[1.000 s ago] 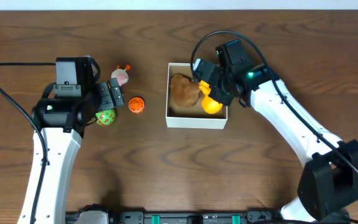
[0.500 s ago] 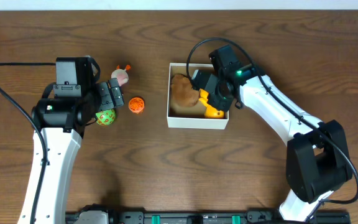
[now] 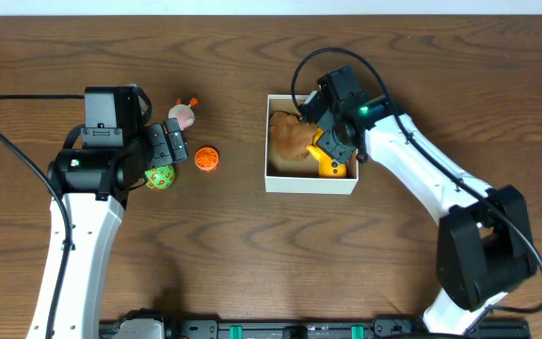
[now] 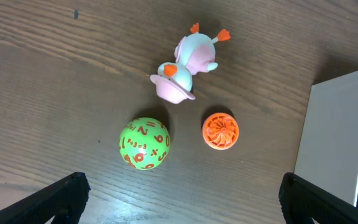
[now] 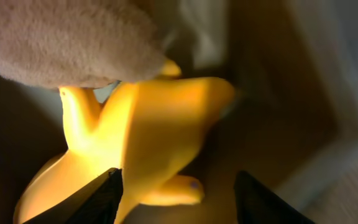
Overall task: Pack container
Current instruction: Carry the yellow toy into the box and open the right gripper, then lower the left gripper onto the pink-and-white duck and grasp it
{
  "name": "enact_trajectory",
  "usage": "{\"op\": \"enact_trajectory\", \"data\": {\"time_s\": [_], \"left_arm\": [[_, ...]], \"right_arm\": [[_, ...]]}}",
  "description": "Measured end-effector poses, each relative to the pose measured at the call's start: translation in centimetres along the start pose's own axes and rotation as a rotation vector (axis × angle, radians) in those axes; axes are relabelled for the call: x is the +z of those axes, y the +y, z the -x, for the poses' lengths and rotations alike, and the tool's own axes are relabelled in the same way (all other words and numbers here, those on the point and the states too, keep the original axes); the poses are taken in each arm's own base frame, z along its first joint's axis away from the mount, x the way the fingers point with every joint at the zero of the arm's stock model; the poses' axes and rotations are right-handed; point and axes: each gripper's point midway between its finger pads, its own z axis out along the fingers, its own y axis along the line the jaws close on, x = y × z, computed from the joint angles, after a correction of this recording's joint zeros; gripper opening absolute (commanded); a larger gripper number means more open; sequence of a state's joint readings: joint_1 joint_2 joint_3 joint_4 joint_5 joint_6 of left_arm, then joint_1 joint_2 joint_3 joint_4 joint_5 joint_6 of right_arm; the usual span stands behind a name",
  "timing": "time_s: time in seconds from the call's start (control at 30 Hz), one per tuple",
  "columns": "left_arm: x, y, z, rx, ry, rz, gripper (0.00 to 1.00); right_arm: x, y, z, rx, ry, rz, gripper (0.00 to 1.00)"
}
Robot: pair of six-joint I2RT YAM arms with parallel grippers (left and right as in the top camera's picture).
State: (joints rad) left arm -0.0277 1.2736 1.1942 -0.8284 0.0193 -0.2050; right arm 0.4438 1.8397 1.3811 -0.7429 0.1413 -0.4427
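R gripper (image 3: 333,151) is down inside the box (image 3: 310,185), over its R half. The box sits mid-table, a bit R of centre. Thin white walls, brown floor.

R wrist cam: jaws spread, not clamped. Yellow toy (image 5: 148,130) lies between them, close against one jaw w/ a clear gap to the other, so it's let go.

In the box: brown plush (image 3: 288,141) fills the L and far part. Yellow toy is in the near-R corner, touching the plush. In the wrist view the plush overlaps the toy's top edge.

Well L of the box, L gripper (image 4: 184,180) hangs over three loose toys, jaws wide, nothing in them. Green ball (image 4: 144,143) and orange ball (image 4: 220,130) are near each other but apart. Pink duck (image 4: 182,65) lies on its side just beyond them, touching neither. Orange ball is the one nearest the box, whose white wall shows at the R edge of the L wrist view. Bare wood table (image 3: 252,264) shows between the two.
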Motion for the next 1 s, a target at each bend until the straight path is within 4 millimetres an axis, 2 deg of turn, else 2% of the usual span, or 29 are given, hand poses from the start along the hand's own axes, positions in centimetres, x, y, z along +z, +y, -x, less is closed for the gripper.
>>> {"op": "enact_trajectory", "data": {"time_s": [0.07,0.17,0.23,0.3,0.4,0.47,0.57,0.73,0.9,1.0], "left_arm": [[0.0,0.0,0.0,0.000,0.000,0.000,0.98],[0.0,0.0,0.0,0.000,0.000,0.000,0.98],[0.0,0.0,0.0,0.000,0.000,0.000,0.98],[0.0,0.0,0.0,0.000,0.000,0.000,0.98],[0.0,0.0,0.0,0.000,0.000,0.000,0.98],[0.0,0.0,0.0,-0.001,0.000,0.000,0.98],[0.0,-0.2,-0.2,-0.016,0.008,-0.014,0.98],[0.0,-0.6,-0.4,-0.035,0.020,-0.034,0.98],[0.0,-1.1,1.0,0.006,-0.034,-0.056,0.98],[1.1,-1.1,1.2,0.065,-0.010,-0.043,0.98]], "right_arm": [[-1.6,-0.7,0.6,0.011,-0.037,-0.026,0.64],[-5.2,-1.9,1.8,0.040,-0.124,-0.072,0.71],[-8.2,-2.6,2.3,0.081,-0.193,-0.102,0.79],[-11.2,-3.3,2.7,0.143,-0.263,-0.126,0.81],[-14.9,-4.1,2.0,0.270,-0.326,-0.131,0.83],[-16.3,-4.8,0.6,0.372,-0.333,-0.119,0.83],[-16.8,-5.9,-2.3,0.543,-0.293,-0.083,0.82],[-15.5,-7.1,-7.0,0.793,-0.168,-0.018,0.80],[-15.2,-7.9,-9.2,0.913,-0.125,0.004,0.79],[-15.1,-8.2,-9.5,0.941,-0.123,0.009,0.80]]}}
